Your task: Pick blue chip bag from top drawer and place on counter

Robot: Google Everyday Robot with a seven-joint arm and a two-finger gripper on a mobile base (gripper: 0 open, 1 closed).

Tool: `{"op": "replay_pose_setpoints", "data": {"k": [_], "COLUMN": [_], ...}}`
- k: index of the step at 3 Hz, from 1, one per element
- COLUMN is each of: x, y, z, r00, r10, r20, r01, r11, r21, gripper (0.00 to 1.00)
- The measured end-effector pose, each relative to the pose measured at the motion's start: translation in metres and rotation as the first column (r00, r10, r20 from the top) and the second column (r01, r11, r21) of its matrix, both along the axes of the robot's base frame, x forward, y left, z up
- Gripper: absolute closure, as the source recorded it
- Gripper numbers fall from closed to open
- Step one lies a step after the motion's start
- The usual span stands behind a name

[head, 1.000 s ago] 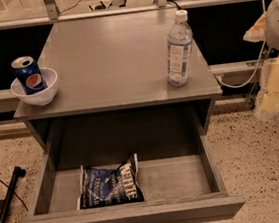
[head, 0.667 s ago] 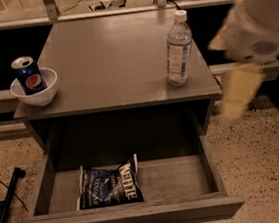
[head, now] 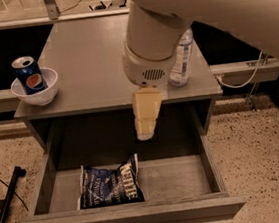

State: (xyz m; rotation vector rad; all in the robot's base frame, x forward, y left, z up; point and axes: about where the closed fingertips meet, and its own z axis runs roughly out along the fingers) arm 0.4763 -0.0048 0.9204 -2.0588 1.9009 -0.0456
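Note:
The blue chip bag [head: 110, 183] lies flat in the left half of the open top drawer [head: 126, 219], white lettering up. The grey counter [head: 94, 63] sits above the drawer. My arm reaches in from the upper right, and my gripper [head: 146, 128] hangs over the drawer's middle, above and to the right of the bag, with its cream fingers pointing down. It holds nothing.
A white bowl [head: 35, 90] holding a blue Pepsi can [head: 29, 75] stands at the counter's left edge. A clear water bottle [head: 181, 61] stands at the right, partly hidden behind my arm. A black stand [head: 8, 214] lies on the speckled floor at left.
My arm has swung in from the right edge of the view to over the counter and drawer. The gripper now hangs above the drawer. The bag has not moved.

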Motion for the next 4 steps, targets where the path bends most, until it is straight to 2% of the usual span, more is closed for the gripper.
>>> {"op": "replay_pose_setpoints", "data": {"k": [1, 2, 3, 4], "x": [0.0, -0.001, -0.008, -0.016], "y": [0.001, 0.019, 0.025, 0.041], "z": [0.0, -0.046, -0.105, -0.159], "r00": [1.0, 0.9916, 0.9779, 0.9694], "r10": [0.003, 0.058, 0.072, 0.112], "r20": [0.0, -0.116, -0.196, -0.218], "r01": [-0.003, -0.057, -0.067, -0.098], "r11": [1.0, 0.998, 0.997, 0.992], "r21": [0.0, 0.008, 0.032, 0.074], "gripper": [0.0, 0.0, 0.0, 0.0]}}
